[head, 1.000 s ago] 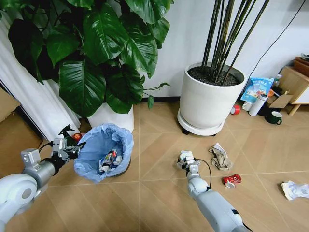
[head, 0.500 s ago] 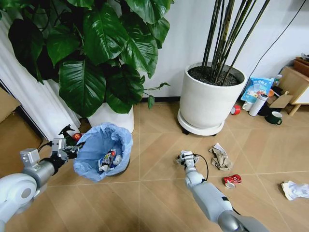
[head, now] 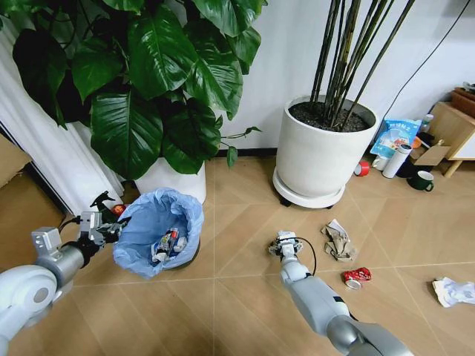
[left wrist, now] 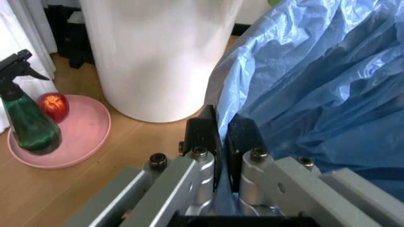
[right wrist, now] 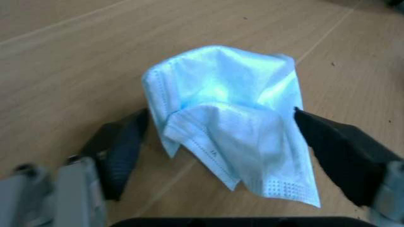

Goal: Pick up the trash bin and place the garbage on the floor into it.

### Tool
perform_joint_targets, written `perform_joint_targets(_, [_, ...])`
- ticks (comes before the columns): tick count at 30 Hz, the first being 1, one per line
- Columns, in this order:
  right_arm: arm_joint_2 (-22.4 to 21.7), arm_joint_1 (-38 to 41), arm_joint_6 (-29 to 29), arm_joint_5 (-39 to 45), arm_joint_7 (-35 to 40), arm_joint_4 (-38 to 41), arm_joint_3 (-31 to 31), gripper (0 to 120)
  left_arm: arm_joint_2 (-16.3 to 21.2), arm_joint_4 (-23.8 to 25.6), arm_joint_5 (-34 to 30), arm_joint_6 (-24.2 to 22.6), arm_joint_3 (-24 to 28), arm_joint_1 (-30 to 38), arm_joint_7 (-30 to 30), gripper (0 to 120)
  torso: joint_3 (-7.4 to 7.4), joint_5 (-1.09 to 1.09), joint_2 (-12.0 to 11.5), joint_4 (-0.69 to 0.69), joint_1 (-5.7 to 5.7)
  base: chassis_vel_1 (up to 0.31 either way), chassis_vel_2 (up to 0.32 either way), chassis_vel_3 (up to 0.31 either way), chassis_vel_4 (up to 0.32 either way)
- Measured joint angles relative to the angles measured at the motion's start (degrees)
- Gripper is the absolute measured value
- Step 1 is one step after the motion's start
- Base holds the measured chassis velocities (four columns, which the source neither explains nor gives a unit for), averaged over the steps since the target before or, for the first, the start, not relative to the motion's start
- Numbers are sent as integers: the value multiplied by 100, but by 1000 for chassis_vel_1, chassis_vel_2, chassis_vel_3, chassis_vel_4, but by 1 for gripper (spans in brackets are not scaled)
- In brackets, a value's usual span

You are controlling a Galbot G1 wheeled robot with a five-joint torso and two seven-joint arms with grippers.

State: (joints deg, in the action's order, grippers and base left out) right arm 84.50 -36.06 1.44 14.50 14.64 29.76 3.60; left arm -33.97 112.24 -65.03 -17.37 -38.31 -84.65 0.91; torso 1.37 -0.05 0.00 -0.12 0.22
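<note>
the right gripper (right wrist: 218,156) is low on the floor (head: 245,297) with its fingers spread around a crumpled blue face mask (right wrist: 230,118). the left gripper (left wrist: 221,137) pinches the blue bag at the rim of the trash bin (head: 159,230), beside a white plant pot (head: 174,178).

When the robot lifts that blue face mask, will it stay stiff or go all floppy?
Probably floppy: the mask lies folded and creased between the right gripper and its open jaws. It looks thin, so likely very light, and may droop or slip.
</note>
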Motion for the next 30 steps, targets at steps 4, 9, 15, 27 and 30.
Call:
perform_joint_targets(4, [-26,-10,-33,63,-7,2,20,72,-6,10,0,0,0,-3,0,0,0,0,0,0,-1,0,0,0,0])
perform_joint_targets(9, [-48,-32,-100,156,-11,27,46,52,-10,37,-1,1,-5,-5,9,0,-1,0,1,1,-1,0,0,0,0])
perform_joint_targets(15, [-86,-95,-187,238,16,88,59,30,-33,59,2,1,-16,-28,15,0,-1,0,1,1,-1,0,0,0,0])
perform_joint_targets(27, [-329,-419,-265,723,77,666,-131,0,-49,73,9,3,-41,-34,17,0,2,0,0,-3,0,0,0,0,0])
perform_joint_targets(30, [-537,-662,-65,726,24,1218,-328,0,-54,73,18,6,-49,-47,11,0,4,5,0,-4,2,0,0,0,0])
